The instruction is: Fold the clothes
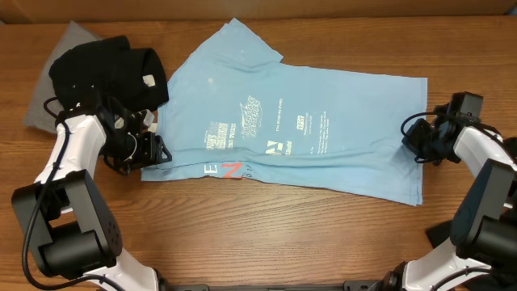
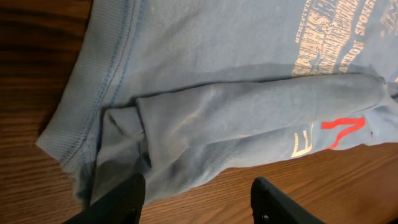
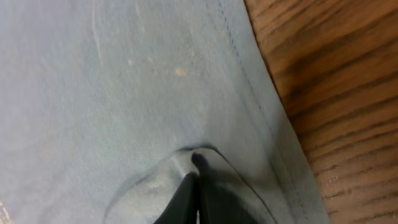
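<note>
Across the middle of the wooden table (image 1: pixel 266 234), in the overhead view, a light blue T-shirt (image 1: pixel 323 153) is spread flat with its white print upward and red-white lettering (image 1: pixel 222 170) near its lower left edge. A black garment (image 1: pixel 105 69) is heaped at the upper left, partly over a grey garment (image 1: pixel 69 40). The left gripper (image 1: pixel 149 149) is placed at the shirt's left edge and the right gripper (image 1: pixel 414 139) at its right edge.

From the left wrist, a rolled fold of blue cloth is seen beside the ribbed collar (image 2: pixel 99 74). The fingers (image 2: pixel 127 202) are held apart and released, with bare wood between them; the left one is above the cloth's edge.

From the right wrist, the jaws are seen clenched together on a small pucker of the blue fabric, just inside the stitched hem (image 3: pixel 249 81).
</note>
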Robot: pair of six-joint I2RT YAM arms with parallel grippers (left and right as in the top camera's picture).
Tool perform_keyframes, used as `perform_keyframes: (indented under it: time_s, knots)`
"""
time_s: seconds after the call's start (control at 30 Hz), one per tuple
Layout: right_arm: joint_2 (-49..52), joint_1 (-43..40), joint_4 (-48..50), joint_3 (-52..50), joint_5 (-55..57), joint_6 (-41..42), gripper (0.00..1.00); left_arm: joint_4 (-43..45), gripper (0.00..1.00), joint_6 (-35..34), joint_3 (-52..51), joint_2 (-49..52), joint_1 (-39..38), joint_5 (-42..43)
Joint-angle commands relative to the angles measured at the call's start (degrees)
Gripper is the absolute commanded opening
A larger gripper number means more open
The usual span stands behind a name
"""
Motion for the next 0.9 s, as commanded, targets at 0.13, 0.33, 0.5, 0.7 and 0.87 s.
perform_keyframes:
  time_s: [0.13, 0.33, 0.5, 0.7, 0.87]
  knots:
    - [-0.8, -2.6, -3.5, 5.4, -0.9, 0.2, 0.04, 0.0, 0.59, 0.7, 0.9, -1.4, -0.1, -0.8]
    - [-1.8, -5.2, -4.5, 6.0, -1.9, 3.2, 0.04, 0.4, 0.62, 0.7, 0.9, -1.4, -0.1, -0.8]
    - [-1.8, -5.4, -4.8, 6.0, -3.7, 2.8, 0.04, 0.4, 0.64, 0.7, 0.9, -1.4, -0.1, -0.8]
    - [-1.9, -6.2, -4.8, 6.0, -4.3, 4.0, 0.1, 0.4, 0.66, 0.7, 0.9, -1.4, -0.1, -1.7]
    - [-3.3, -6.9, -5.0, 6.3, -12.1, 2.5, 0.41, 1.8, 0.66, 0.7, 0.9, -1.4, -0.1, -0.6]
